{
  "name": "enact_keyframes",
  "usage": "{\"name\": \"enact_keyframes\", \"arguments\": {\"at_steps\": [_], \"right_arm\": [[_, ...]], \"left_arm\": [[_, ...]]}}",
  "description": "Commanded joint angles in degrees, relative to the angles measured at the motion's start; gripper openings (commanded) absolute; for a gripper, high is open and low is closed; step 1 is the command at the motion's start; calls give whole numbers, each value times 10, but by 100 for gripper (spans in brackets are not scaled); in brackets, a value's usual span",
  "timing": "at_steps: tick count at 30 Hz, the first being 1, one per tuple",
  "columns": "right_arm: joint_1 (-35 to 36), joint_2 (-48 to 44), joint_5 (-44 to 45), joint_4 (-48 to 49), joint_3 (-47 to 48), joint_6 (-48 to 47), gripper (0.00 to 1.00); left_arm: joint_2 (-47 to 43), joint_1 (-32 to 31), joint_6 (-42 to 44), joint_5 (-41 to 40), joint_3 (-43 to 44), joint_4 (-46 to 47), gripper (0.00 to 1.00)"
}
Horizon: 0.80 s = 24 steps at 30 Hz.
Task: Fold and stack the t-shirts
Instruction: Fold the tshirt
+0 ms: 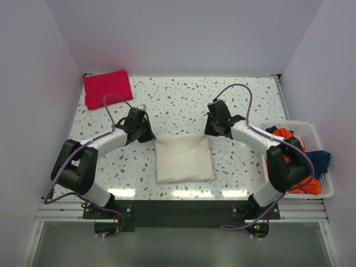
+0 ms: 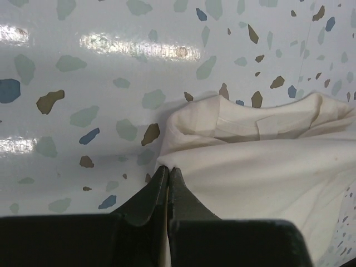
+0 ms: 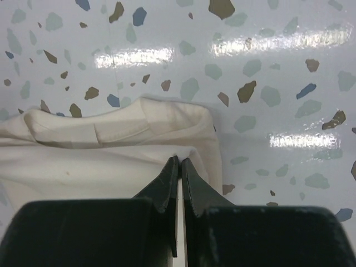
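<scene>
A cream t-shirt lies folded into a rectangle in the middle of the table. My left gripper sits at its far left corner, and in the left wrist view the gripper is shut on a pinch of the cream cloth. At the far right corner my right gripper is likewise shut on the cream cloth, its tips nipping the folded edge. A red t-shirt lies folded at the back left. Orange and blue t-shirts are crumpled in a basket.
The white basket stands at the table's right edge beside my right arm. White walls close in the table at the back and both sides. Speckled tabletop shows between the red t-shirt and the grippers.
</scene>
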Motion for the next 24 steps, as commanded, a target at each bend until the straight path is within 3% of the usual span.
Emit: {"name": "enact_keyframes", "arguments": {"at_steps": [1, 10, 11, 12, 13, 15, 16, 18, 20, 24], "right_arm": [[-11, 25, 54, -11, 41, -32, 0], [-26, 105, 58, -19, 90, -32, 1], [-28, 108, 59, -32, 104, -34, 6], [-29, 111, 63, -38, 112, -36, 22], [-30, 109, 66, -45, 118, -38, 31], [-31, 87, 73, -55, 122, -47, 47], [-31, 78, 76, -59, 120, -50, 49], [-31, 42, 82, -82, 111, -51, 49], [-28, -9, 53, -74, 76, -50, 48], [13, -67, 4, -47, -4, -17, 38]], "left_arm": [[10, 17, 10, -7, 23, 22, 0], [56, 30, 5, 15, 65, 37, 2], [57, 33, 6, 16, 70, 31, 9], [54, 40, 8, 16, 79, 27, 17], [48, 43, 14, 17, 81, 25, 41], [13, 51, 20, 14, 82, 17, 55], [-1, 53, 30, 13, 82, 11, 59], [-34, 51, 39, 15, 87, -17, 59], [-65, 44, 43, 54, 73, -23, 53], [-103, -49, 12, 76, 28, -12, 35]]}}
